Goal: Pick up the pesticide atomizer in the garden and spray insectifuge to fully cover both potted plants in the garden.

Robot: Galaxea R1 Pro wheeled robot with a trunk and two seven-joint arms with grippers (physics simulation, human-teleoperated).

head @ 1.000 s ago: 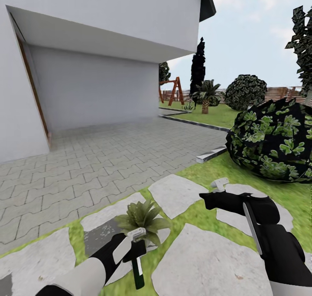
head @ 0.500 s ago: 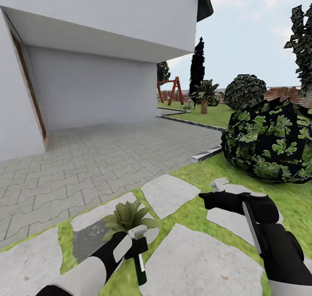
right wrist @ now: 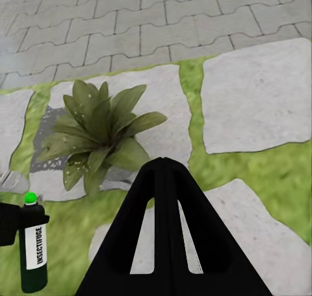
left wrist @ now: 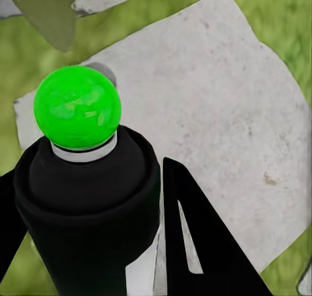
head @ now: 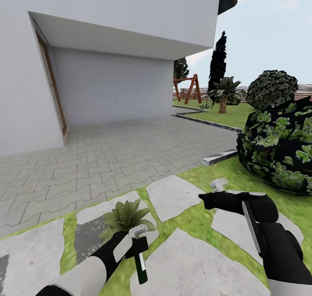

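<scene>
While my left gripper point(head: 138, 244) clamps the dark green labelled atomizer bottle point(head: 140, 269) nozzle-up, spray could miss the green-leaved potted rosette point(head: 125, 217); my right gripper's point(right wrist: 165, 172) fingers sit together, empty.

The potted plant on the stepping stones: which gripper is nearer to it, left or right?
Left. The left gripper, holding the pesticide atomizer, sits right at the potted plant. The right gripper hovers farther off, across a stepping stone.

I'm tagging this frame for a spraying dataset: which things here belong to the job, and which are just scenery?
Job:
- pesticide atomizer, held in the left end effector
- potted plant on the stepping stones, whitish specks on some leaves

Scenery:
- big leafy bush
- stepping stones
- grey paving
- house wall
- swing frame
- palm
</scene>
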